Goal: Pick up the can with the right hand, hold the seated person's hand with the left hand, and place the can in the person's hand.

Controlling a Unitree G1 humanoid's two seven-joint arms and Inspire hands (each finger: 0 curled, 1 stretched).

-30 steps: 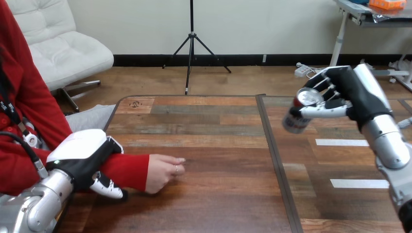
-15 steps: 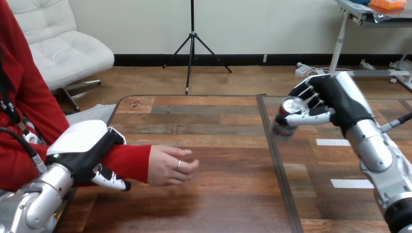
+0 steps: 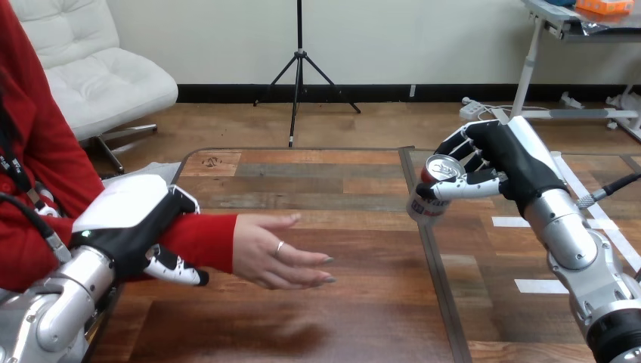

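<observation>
A silver can [image 3: 432, 190] with a light label hangs tilted above the table's centre seam, gripped by my right hand [image 3: 503, 162], whose fingers and thumb curl round it. At the left, my left hand [image 3: 140, 227] wraps over the person's red-sleeved forearm near the wrist, thumb underneath. The person's hand [image 3: 277, 253] reaches out above the table with its fingers spread and extended toward the right. A gap of bare table separates the can from the person's fingertips.
The wooden table [image 3: 355, 302] has a dark seam [image 3: 427, 242] running front to back. White tape strips [image 3: 529, 222] lie on its right part.
My right hand has carried the can leftward and lower, toward the person. The person's hand has lifted, moved right and spread its fingers. My left hand stays on the forearm, shifting slightly right.
</observation>
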